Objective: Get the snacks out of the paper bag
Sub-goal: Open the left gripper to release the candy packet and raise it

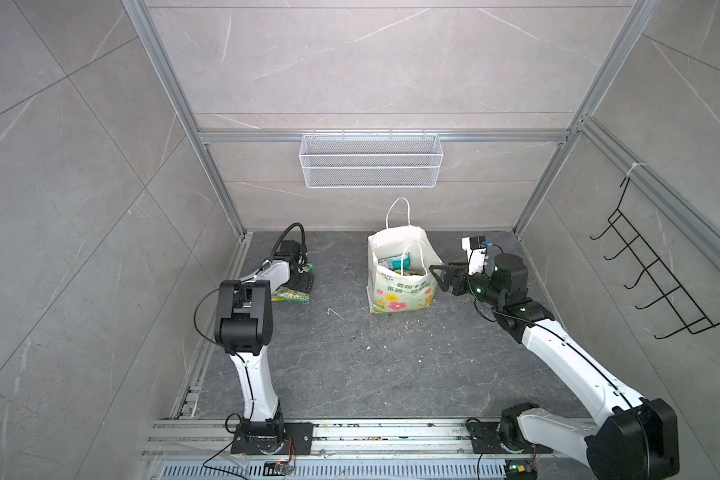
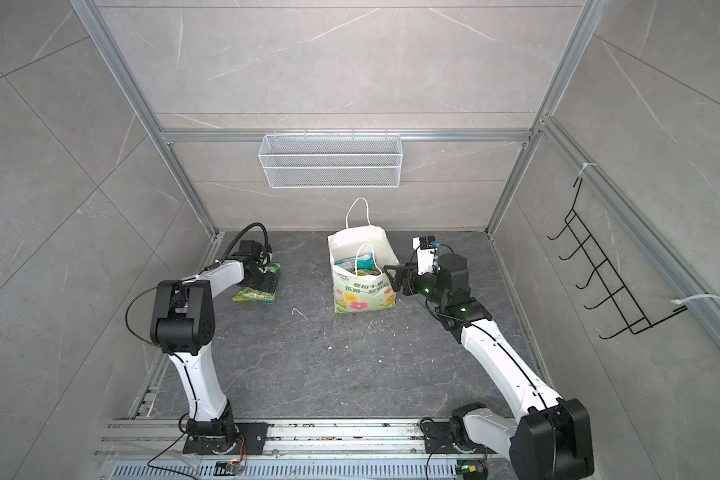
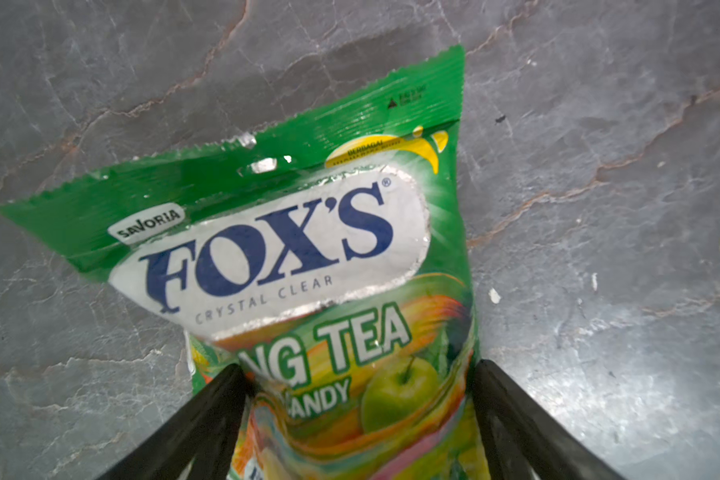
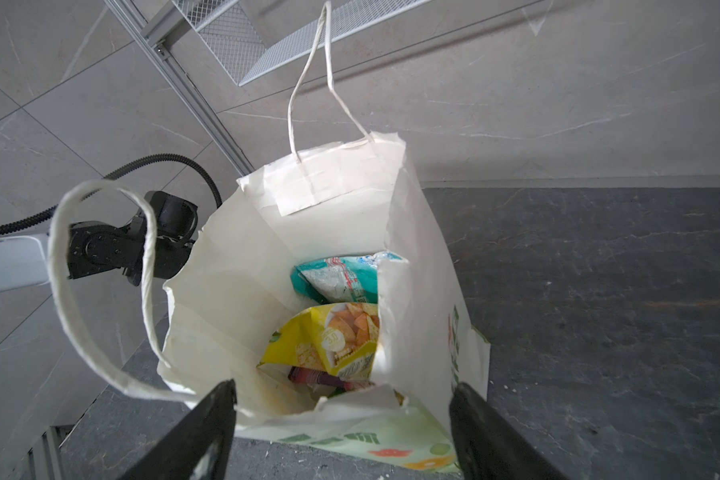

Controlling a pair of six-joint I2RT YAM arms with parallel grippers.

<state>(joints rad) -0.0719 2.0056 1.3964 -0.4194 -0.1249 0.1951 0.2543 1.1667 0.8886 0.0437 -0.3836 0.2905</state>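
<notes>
Left gripper (image 3: 357, 368) sits low at far left, jaws spread wide, straddling the green packet (image 3: 267, 241) lying flat on the table (image 1: 371, 365). Right gripper (image 4: 344, 386) is at the paper bag's (image 1: 400, 291) right rim, jaws open, empty. Bag upright, far middle. I see a teal packet (image 4: 337, 278) and a yellow packet (image 4: 329, 340) inside.

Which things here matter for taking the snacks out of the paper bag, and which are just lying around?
For the job:
- paper bag
- green FOX'S packet, already out on the floor
- teal packet, yellow packet and red packet, inside the bag

Just there:
- wire mesh basket
- black hook rack
</notes>
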